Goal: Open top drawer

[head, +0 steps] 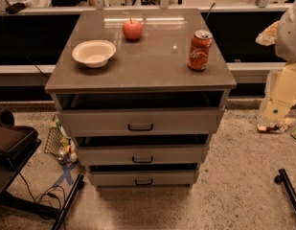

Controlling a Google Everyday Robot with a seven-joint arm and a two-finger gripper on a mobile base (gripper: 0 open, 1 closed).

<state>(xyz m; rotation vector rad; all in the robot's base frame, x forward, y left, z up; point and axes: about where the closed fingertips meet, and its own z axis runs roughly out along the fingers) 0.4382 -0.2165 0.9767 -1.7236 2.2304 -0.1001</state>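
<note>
The top drawer (pixel 140 121) is the widest of three grey drawers in the cabinet in the middle of the camera view. Its small black bar handle (pixel 140 127) sits at the centre of its front. A dark gap shows between its front and the cabinet top (pixel 152 66). My arm comes in at the right edge as a white and beige shape. My gripper (pixel 276 113) is held higher than the cabinet top, off to its right, well away from the handle and holding nothing that I can see.
On the cabinet top stand a white bowl (pixel 94 52), a red apple (pixel 132 29) and an orange soda can (pixel 199 50). Two narrower drawers (pixel 142 155) lie below. A dark chair (pixel 11 138), cables and litter sit on the floor at left; a black leg (pixel 289 188) at right.
</note>
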